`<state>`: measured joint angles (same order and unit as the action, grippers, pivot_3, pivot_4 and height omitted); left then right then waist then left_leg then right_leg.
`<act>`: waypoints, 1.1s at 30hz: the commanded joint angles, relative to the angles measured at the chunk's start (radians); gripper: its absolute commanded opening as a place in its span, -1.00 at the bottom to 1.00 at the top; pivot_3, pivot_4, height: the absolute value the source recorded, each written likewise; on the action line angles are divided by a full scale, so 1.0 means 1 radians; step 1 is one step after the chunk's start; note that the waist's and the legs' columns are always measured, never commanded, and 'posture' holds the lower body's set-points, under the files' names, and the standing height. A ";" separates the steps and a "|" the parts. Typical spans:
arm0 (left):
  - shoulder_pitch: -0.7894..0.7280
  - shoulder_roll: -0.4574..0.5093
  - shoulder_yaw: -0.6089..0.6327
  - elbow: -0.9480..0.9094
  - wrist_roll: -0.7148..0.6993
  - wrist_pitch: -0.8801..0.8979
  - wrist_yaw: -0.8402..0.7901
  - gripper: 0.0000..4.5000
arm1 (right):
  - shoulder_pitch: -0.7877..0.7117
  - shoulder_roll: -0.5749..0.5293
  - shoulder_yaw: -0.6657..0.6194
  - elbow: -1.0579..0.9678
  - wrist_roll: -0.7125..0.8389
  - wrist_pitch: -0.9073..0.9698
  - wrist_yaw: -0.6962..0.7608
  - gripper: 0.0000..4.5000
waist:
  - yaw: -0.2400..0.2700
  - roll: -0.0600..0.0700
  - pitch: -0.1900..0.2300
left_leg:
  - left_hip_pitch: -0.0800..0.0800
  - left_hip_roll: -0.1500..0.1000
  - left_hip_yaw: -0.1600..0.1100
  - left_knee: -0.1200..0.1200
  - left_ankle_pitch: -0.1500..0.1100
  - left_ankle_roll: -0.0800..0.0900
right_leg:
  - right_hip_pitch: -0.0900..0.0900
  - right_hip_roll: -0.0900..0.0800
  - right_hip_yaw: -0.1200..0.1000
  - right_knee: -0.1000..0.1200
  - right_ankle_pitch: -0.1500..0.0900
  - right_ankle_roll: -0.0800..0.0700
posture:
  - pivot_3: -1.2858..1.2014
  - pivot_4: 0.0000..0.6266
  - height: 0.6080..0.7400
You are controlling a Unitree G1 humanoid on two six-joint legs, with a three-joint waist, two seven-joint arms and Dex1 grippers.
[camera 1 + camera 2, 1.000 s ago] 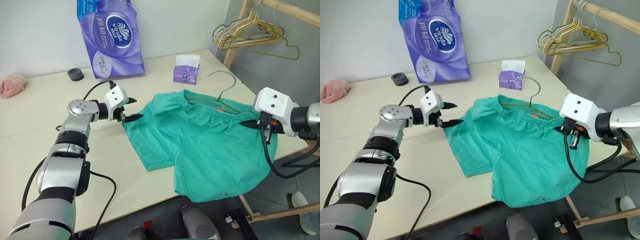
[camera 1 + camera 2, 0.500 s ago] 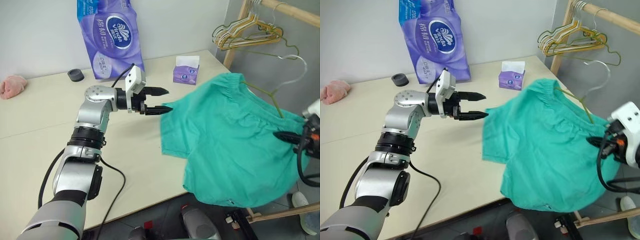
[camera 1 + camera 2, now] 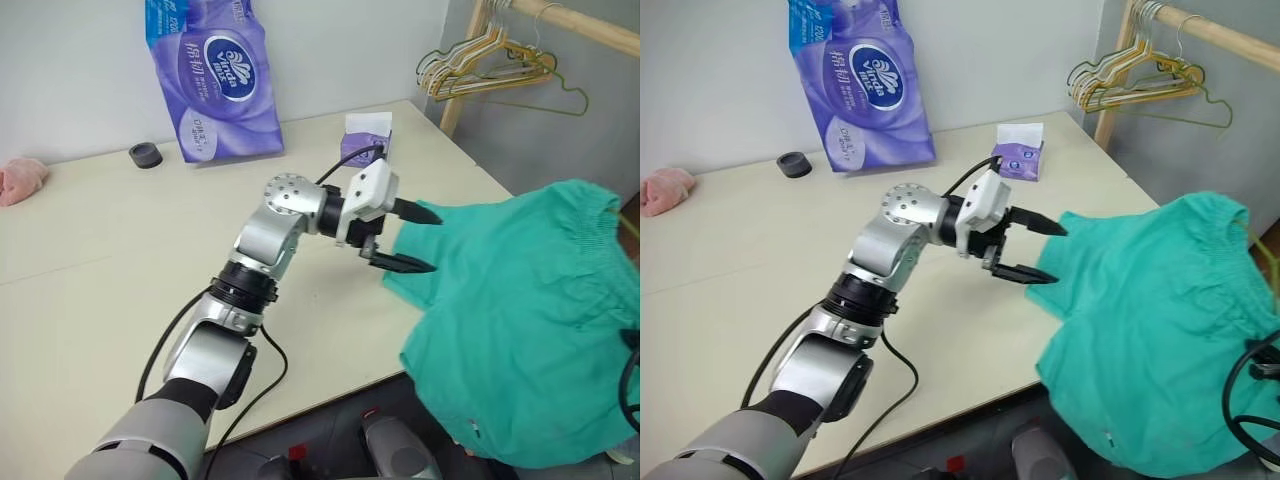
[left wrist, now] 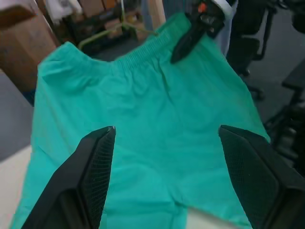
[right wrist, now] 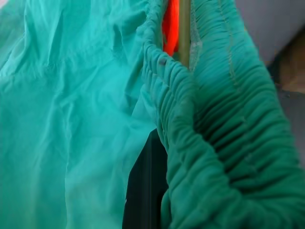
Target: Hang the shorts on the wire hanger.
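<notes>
Cream tabletop carries a purple tissue multipack, a small tissue box and a black ring. Teal-green shorts hang off the tabletop's right edge, one leg corner resting on it. Left gripper reaches toward that corner, jaws spread wide, holding nothing. Right gripper is clamped at the gathered waistband. Wire hanger sits inside the waistband.
</notes>
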<state>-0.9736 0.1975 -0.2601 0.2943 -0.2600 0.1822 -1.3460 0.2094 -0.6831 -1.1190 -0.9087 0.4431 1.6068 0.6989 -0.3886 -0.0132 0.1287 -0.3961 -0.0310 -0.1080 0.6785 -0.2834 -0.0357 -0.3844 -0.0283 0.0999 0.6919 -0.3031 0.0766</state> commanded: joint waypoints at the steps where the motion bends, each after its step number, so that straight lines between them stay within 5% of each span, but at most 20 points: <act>1: 0.021 -0.031 -0.018 -0.083 0.013 -0.003 0.074 0.62 | 0.007 -0.040 -0.078 -0.012 -0.024 0.008 -0.061 -1.00 | -0.011 0.001 0.000 | 0.000 0.000 0.001 0.000 0.000 0.000 | 0.000 0.000 0.000 0.000 0.000 0.000 | -0.40 -0.52 1.00; 10: 0.047 -0.088 -0.075 -0.161 0.035 -0.014 0.153 0.62 | -0.071 -0.118 -0.124 0.111 -0.029 0.008 -0.225 -1.00 | -0.046 0.002 0.005 | 0.012 0.003 0.005 -0.003 -0.006 0.009 | 0.016 0.004 0.002 -0.013 -0.001 0.002 | -0.40 -0.48 1.00; 17: -0.013 -0.158 -0.086 -0.114 0.084 -0.080 0.243 0.62 | -0.248 -0.318 -0.011 0.352 -0.007 0.008 -0.339 -1.00 | -0.055 0.004 0.020 | 0.015 0.003 0.012 -0.003 -0.009 0.014 | 0.021 0.004 0.007 -0.017 -0.005 0.008 | -0.40 -0.40 1.00; 33: -0.075 -0.196 -0.063 -0.046 0.192 -0.195 0.429 0.62 | -0.714 -0.459 0.295 0.828 -0.036 0.008 -0.503 -1.00 | -0.051 0.010 0.062 | 0.018 0.002 0.031 -0.002 -0.013 0.022 | 0.020 0.003 0.026 -0.020 -0.002 0.014 | -0.34 -0.27 1.00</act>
<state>-1.0291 0.0114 -0.3436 0.2602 -0.0692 0.0090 -0.9423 -0.4569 -1.0965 -0.8285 -0.0804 0.4202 1.6068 0.2073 -0.4395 -0.0036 0.1905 -0.3778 -0.0292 -0.0754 0.6763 -0.2967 -0.0139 -0.3644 -0.0255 0.1279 0.6719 -0.3054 0.0928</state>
